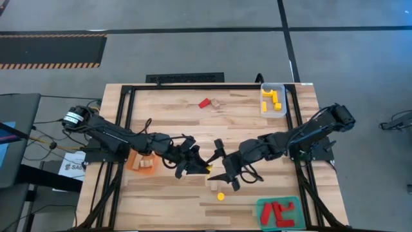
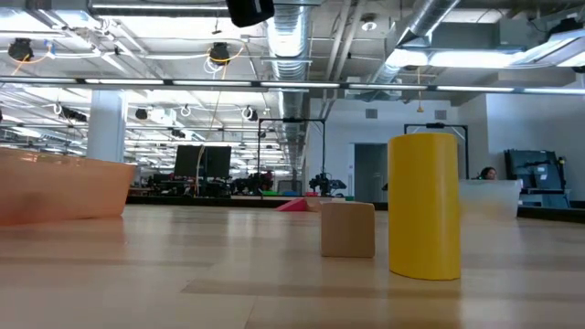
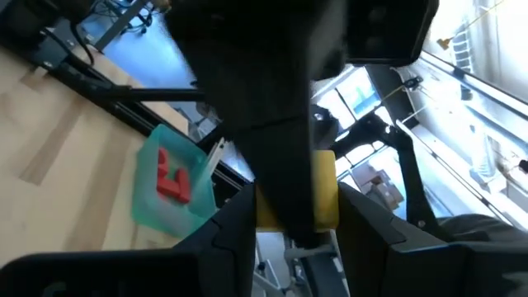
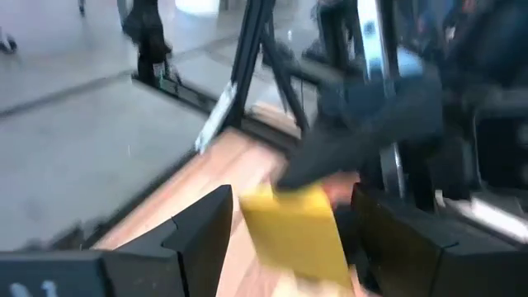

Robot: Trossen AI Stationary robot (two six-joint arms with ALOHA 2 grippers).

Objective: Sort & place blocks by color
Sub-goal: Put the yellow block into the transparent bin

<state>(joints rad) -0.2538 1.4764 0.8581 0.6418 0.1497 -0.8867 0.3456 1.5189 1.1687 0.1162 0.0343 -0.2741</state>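
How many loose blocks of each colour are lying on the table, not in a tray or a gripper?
Red block: 1
Wood blocks: 2
Yellow cylinder: 1
Total: 4

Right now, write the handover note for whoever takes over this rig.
Left gripper: shut on a yellow block, mid-table.
Right gripper: open, fingers either side of that block, not gripping.
Done: yellow pieces in the clear tray, red pieces in the green tray, wood pieces in the orange tray.
Left: the held block, plus the loose red block, wood block, wood cube and yellow cylinder.
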